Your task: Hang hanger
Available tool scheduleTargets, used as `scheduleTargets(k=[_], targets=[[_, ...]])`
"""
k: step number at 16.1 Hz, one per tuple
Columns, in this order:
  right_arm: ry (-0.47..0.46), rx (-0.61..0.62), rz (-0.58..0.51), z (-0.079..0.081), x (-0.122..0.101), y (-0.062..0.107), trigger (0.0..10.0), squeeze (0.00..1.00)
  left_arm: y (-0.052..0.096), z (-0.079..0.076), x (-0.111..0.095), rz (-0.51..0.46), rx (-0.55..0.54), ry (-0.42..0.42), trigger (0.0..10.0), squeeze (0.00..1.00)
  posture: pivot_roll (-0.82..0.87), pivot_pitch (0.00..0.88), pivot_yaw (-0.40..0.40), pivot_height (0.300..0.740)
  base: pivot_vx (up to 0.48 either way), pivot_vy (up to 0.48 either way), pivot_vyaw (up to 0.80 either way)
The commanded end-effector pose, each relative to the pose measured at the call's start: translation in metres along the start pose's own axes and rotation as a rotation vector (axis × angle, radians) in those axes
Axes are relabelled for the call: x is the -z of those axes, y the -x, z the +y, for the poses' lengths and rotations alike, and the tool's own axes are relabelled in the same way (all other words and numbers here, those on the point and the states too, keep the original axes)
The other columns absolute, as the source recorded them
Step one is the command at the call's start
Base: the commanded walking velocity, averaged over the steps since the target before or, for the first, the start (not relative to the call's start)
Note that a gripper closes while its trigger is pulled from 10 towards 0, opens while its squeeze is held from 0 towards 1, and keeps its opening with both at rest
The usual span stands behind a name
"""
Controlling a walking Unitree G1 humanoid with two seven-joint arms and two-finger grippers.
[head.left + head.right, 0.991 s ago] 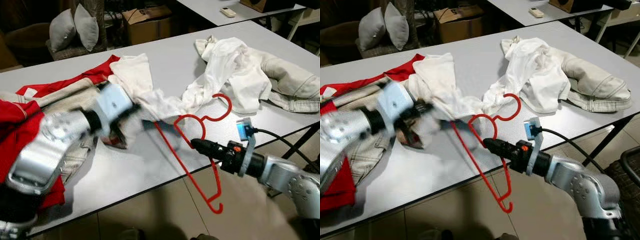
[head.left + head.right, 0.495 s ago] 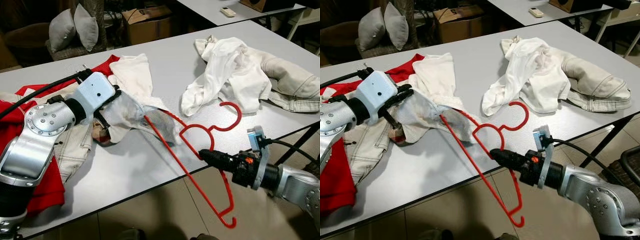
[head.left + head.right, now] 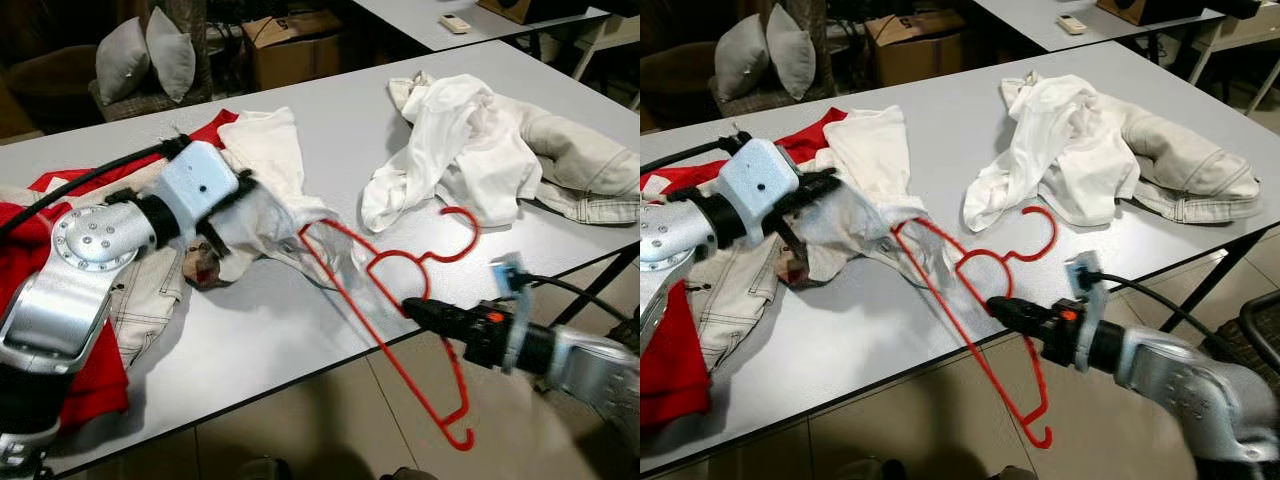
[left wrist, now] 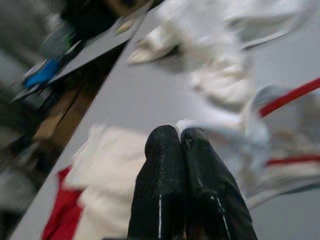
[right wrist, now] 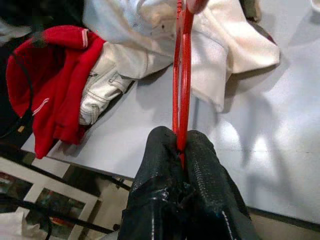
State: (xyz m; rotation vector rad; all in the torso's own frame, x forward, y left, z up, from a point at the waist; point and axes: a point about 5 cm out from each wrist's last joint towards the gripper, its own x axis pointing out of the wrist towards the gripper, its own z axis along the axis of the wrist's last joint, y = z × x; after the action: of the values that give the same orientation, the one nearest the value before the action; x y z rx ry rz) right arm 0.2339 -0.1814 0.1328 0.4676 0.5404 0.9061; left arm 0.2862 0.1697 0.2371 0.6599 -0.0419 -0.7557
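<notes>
Hanger (image 3: 400, 300), red and thin, sits at the near edge of the grey surface (image 3: 330, 120), one shoulder pushed into a white garment (image 3: 275, 215) and the other hanging past the edge over the floor. The right gripper (image 3: 412, 308) has its fingers closed on the hanger near the neck, below the hook; the wrist view shows the red wire pinched between them. That arm reaches in low from the right, roughly level, holding the hanger steady, probably so the cloth can be drawn onto it. The left gripper (image 4: 180, 137) has its fingers pressed together on a fold of the white garment, and its arm comes across from the left, bent at the elbow, wrist turned toward the hanger's buried shoulder. A red garment (image 3: 40, 240) lies under that arm, and a second heap of pale clothes (image 3: 500, 140) lies further right.
</notes>
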Motion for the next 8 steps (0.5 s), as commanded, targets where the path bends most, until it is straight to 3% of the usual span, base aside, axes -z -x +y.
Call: scheduleTargets(k=[1,3,4,5,6,7,8], targets=[[-0.023,0.054,-0.011,-0.011,-0.002,-0.008,10.0,0.00,0.005,-0.014,-0.003,-0.007,0.133,0.018,0.0,0.00,-0.17,0.055,0.066,0.740,0.000,0.000,0.00],[-0.095,0.075,-0.084,-0.018,-0.012,-0.022,10.0,0.00,0.011,-0.032,0.001,0.032,0.289,0.052,0.0,0.00,-0.16,0.050,0.066,0.740,0.000,0.000,0.00],[-0.111,0.068,-0.103,-0.018,-0.015,-0.025,10.0,0.00,0.011,-0.036,0.002,0.039,0.316,0.063,0.0,0.00,-0.15,0.049,0.064,0.740,0.000,0.000,0.00],[-0.139,0.049,-0.127,-0.016,-0.018,-0.032,10.0,0.00,0.010,-0.038,0.004,0.055,0.319,0.064,0.0,0.00,-0.15,0.049,0.064,0.740,0.000,0.000,0.00],[-0.207,0.016,-0.174,-0.011,-0.023,-0.050,10.0,0.00,0.004,-0.038,0.013,0.106,0.264,0.051,0.0,0.00,-0.14,0.048,0.066,0.740,0.000,0.000,0.00],[-0.224,0.014,-0.187,-0.010,-0.025,-0.055,10.0,0.00,0.002,-0.036,0.014,0.117,0.241,0.057,0.0,0.00,-0.14,0.047,0.066,0.740,0.000,0.000,0.00],[-0.281,0.010,-0.262,-0.008,-0.031,-0.067,10.0,0.00,0.000,-0.035,0.017,0.132,0.217,0.085,0.0,0.00,-0.14,0.047,0.076,0.740,0.000,0.000,0.00]])
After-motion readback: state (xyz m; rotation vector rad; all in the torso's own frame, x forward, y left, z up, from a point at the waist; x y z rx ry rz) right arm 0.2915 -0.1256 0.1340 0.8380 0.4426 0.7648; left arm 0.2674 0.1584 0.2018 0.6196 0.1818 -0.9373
